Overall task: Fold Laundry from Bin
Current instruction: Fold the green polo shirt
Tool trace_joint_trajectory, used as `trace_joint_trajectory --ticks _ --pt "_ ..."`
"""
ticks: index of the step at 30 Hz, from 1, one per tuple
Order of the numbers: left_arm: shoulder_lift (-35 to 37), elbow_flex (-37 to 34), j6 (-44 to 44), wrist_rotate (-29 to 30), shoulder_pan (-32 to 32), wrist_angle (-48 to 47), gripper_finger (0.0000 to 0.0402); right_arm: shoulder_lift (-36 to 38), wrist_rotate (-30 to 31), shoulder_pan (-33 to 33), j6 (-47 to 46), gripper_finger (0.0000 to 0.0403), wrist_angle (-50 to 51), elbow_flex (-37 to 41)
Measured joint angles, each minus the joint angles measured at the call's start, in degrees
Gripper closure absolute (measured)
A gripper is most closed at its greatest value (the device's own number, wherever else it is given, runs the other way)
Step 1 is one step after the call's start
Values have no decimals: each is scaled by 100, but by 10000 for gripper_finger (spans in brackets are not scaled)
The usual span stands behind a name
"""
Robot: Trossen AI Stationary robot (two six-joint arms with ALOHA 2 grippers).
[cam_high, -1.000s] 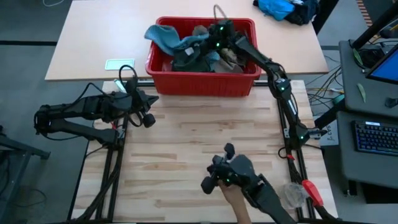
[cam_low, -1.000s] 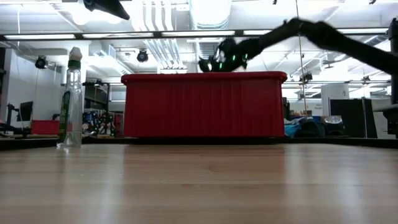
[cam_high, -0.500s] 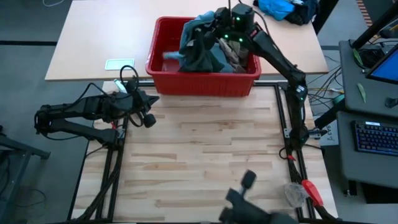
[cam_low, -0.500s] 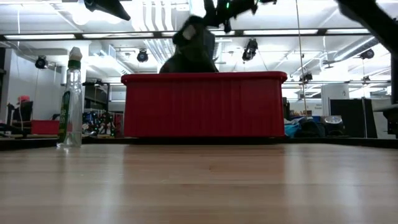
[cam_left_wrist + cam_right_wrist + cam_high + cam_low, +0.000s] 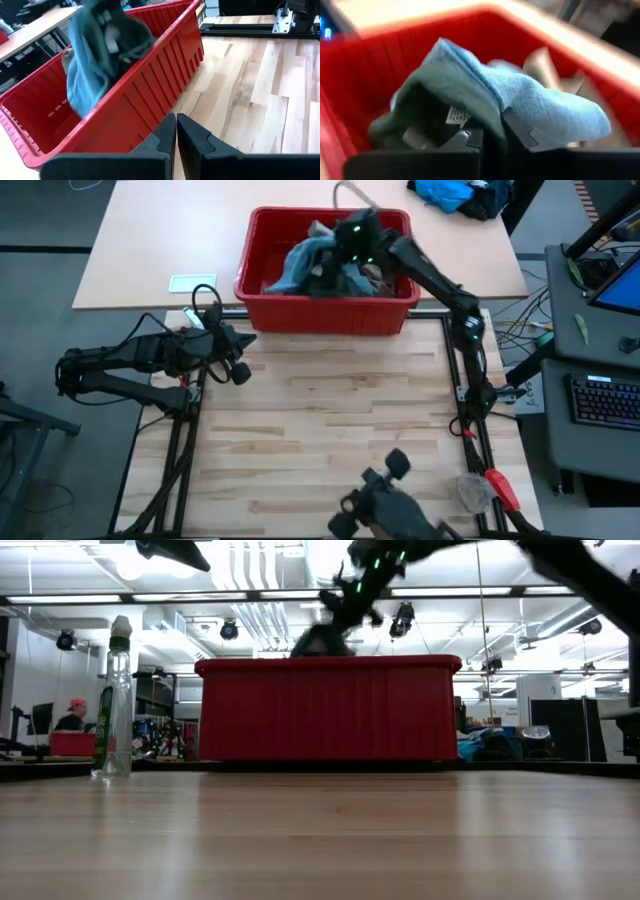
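The red bin (image 5: 325, 315) stands at the table's far edge, with laundry in it. My right gripper (image 5: 347, 248) is over the bin's middle, shut on a bunch of dark green cloth (image 5: 427, 117) with light blue cloth (image 5: 545, 107) draped over it. In the low view the gripper (image 5: 345, 595) is above the rim, with dark cloth (image 5: 320, 640) just under it. A khaki piece (image 5: 378, 275) lies in the bin's right part. My left gripper (image 5: 243, 350), shut and holding nothing, waits at the table's left, short of the bin (image 5: 150, 85). My right gripper pinches a fold of the dark green garment (image 5: 491, 122) between its two fingers, several layers as far as I can see. The fingers slant down toward the table's far left. The bunch (image 5: 100, 45) hangs below them, partly above the rim, its lower end in the bin.
A spray bottle (image 5: 118, 690) stands left of the bin. A bright blue cloth heap with black (image 5: 455, 195) lies at the far right. A dark device (image 5: 385, 505) sits at the near edge. Bare wooden tabletop (image 5: 330, 410) lies between the bin and the near edge.
My right gripper has risen out of the bin, drawing a bunch of dark green and light blue cloth up above the rim. Half a second ago the bunch stood higher; now it is lower, and the gripper has shifted toward the table's left.
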State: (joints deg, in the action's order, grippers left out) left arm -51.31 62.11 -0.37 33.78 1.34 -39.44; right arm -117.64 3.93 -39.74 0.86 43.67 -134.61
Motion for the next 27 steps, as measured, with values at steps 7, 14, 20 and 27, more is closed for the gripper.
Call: trace_joint_trajectory --ticks 7,14,20,27 --pt "2 0 -107 1 0 -85 402 -414 -597 -469 -763 249 104 -4" --pt "2 0 -167 2 0 -102 402 -239 -713 -748 -1077 159 261 -4" --pt "2 0 -167 3 0 -90 402 -20 -722 -857 -1093 99 616 -13" --pt "2 0 -167 6 0 -87 402 229 -968 -855 -1001 66 1201 -17"
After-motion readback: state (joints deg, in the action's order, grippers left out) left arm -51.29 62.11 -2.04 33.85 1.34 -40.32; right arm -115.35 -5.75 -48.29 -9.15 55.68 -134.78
